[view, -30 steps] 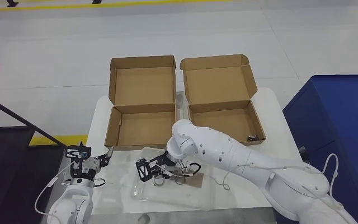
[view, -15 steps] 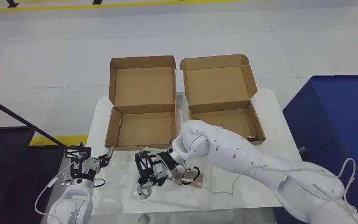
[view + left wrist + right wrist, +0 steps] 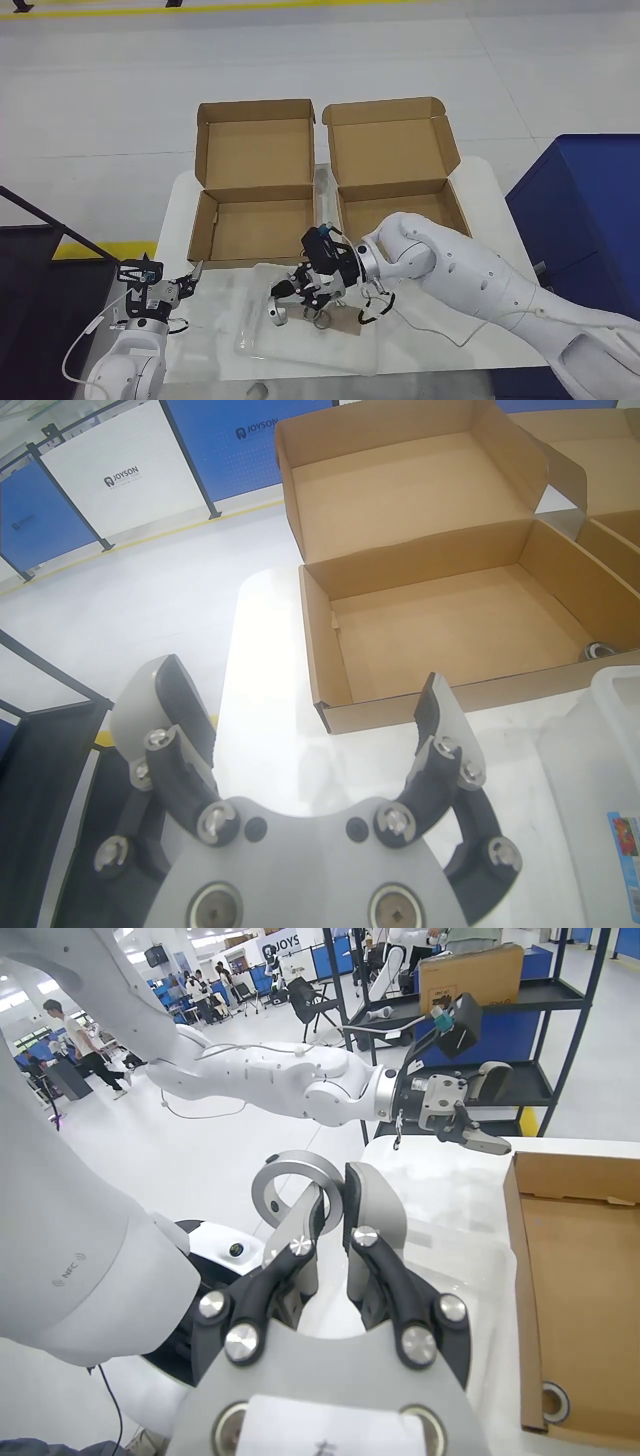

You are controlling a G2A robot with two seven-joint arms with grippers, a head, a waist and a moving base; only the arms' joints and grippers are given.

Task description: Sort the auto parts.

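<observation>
The right gripper (image 3: 334,1188) is clamped on a metal ring (image 3: 295,1159). One side of the band is pinched between the pads, and the rest of the loop stands out past the fingertips. In the top view the ring is held above a clear tray (image 3: 345,350) at the near side of the worktop (image 3: 480,180).

From the gripper, the left box (image 3: 250,230) lies at about 11 o'clock and the right box (image 3: 405,218) at about 2 o'clock. Both are open. A small bearing (image 3: 596,650) is seen in the near corner of the left box.

The step in hand is judged to be the carry to a box. Because the ring is gripped off-centre, the squeeze should be kept firm and the wrist turned slowly so that the ring is not swung loose. The front wall of the box should be cleared before the ring is lowered, and release is best made close to the box floor.

The left gripper (image 3: 300,695) is held at about 9 o'clock, its jaws apart and nothing between them.
</observation>
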